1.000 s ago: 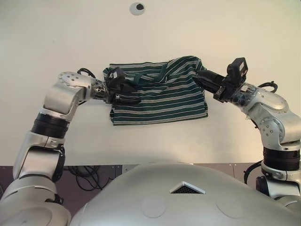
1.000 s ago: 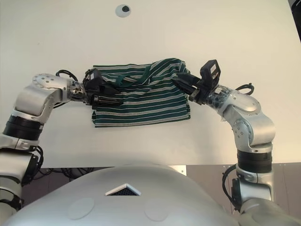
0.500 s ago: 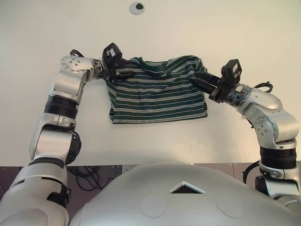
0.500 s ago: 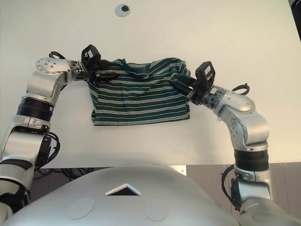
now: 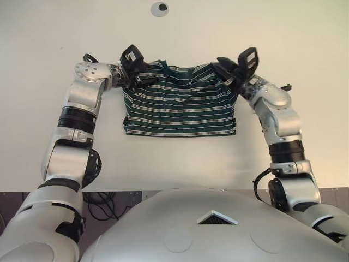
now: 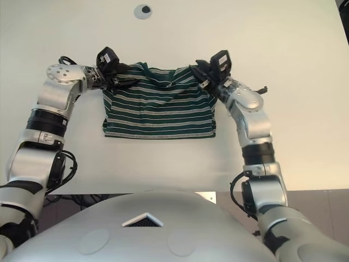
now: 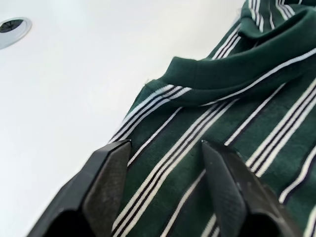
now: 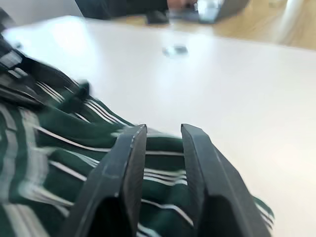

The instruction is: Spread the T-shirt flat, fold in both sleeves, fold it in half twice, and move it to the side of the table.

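Observation:
The dark green T-shirt [image 5: 180,106] with white stripes lies folded into a rectangle in the middle of the white table [image 5: 174,158], collar toward the far side. My left gripper [image 5: 144,77] sits at its far left corner. In the left wrist view the gripper [image 7: 165,143] is open, its fingers [image 7: 106,187] spread just above the cloth beside the collar [image 7: 237,64]. At the far right corner, my right gripper [image 5: 221,70] has its fingers [image 8: 126,182] close together with the shirt's edge [image 8: 163,148] between them.
A round grey grommet [image 5: 159,9] is set into the table beyond the shirt. Bare tabletop lies on both sides of the shirt and between it and the near edge [image 5: 174,188]. Cables hang below that edge.
Both grippers have moved away from me to the shirt's far corners, pulling the bunched upper layer with them. The shirt now lies flatter, and the left gripper is still open.

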